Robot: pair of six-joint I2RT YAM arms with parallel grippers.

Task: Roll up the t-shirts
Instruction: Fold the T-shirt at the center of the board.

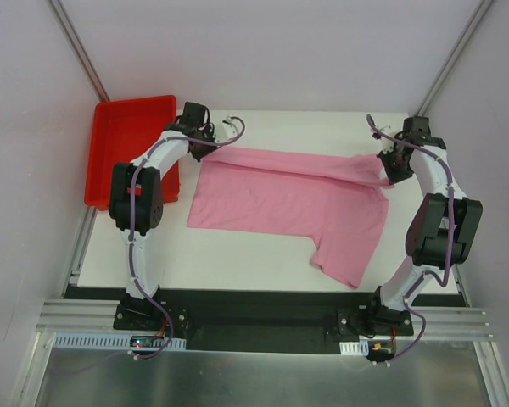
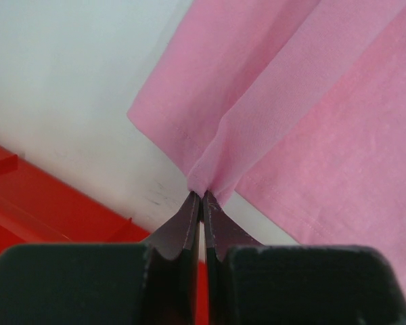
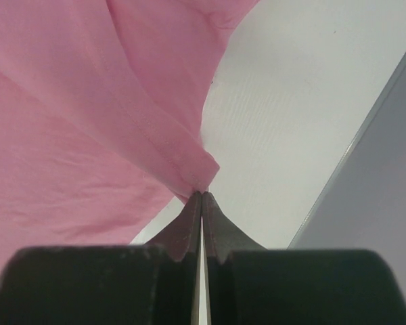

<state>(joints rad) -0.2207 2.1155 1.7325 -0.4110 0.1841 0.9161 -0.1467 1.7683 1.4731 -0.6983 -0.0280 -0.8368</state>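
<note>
A light-pink t-shirt (image 1: 288, 203) lies spread on the white table, its far edge lifted and stretched between both arms. My left gripper (image 1: 205, 148) is shut on the shirt's far-left corner; in the left wrist view the cloth (image 2: 271, 115) bunches at the tips of my left gripper (image 2: 202, 196). At the far right my right gripper (image 1: 388, 174) is shut on the other corner, where the hem (image 3: 149, 142) folds into the tips of my right gripper (image 3: 201, 194). One sleeve (image 1: 349, 254) hangs toward the near edge.
A red tray (image 1: 110, 170) stands at the far left, just behind my left arm, and its wall (image 2: 47, 210) shows under the left fingers. The white table (image 1: 237, 263) ends in a black strip at the near side. A grey wall (image 3: 386, 196) runs close on the right.
</note>
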